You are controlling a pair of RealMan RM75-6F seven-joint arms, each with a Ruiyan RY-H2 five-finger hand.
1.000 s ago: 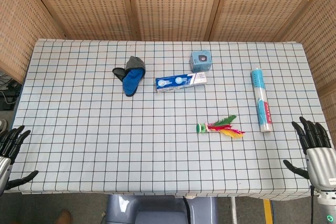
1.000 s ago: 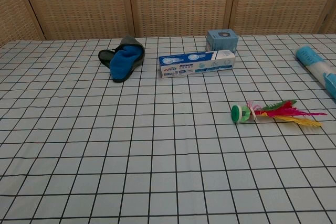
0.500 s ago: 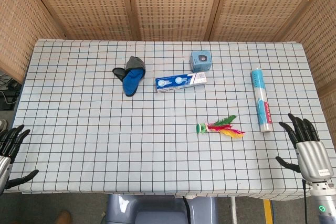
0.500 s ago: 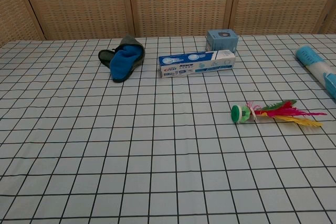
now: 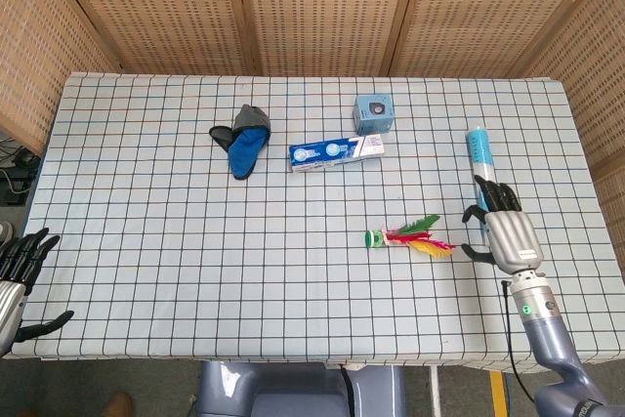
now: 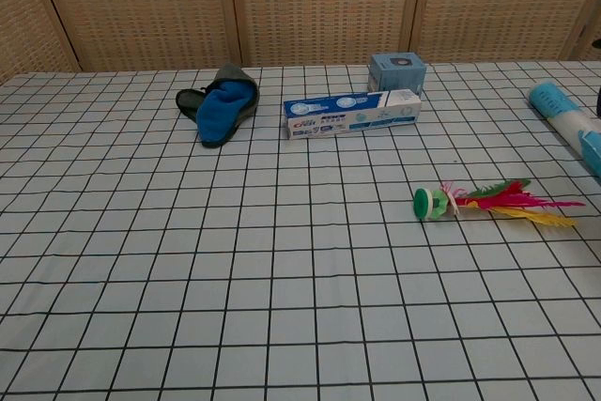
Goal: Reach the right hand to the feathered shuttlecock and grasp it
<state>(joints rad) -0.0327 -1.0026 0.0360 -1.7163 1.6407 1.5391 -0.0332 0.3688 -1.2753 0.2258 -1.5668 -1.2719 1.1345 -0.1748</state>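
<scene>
Reaching is only partway done, I'd say. The left hand (image 5: 20,271) sits off the near left table corner, fingers spread, holding nothing. The right hand (image 5: 504,229) hovers over the cloth, fingers apart and empty, just right of the feathered shuttlecock (image 5: 410,237), not touching it. So the final approach and the actual grasp are left. Behind the hand lies a tube (image 5: 481,158).

1. The feathered shuttlecock (image 6: 488,201) lies flat on the checked worktop (image 6: 188,279), green base to the left.
2. A toothpaste box (image 6: 351,113) lies farther back, with a small blue box (image 6: 396,72) just behind its right end.
3. A blue cloth (image 6: 220,105) sits to the left.
4. A blue-capped tube (image 6: 569,120) reaches the right edge.
</scene>
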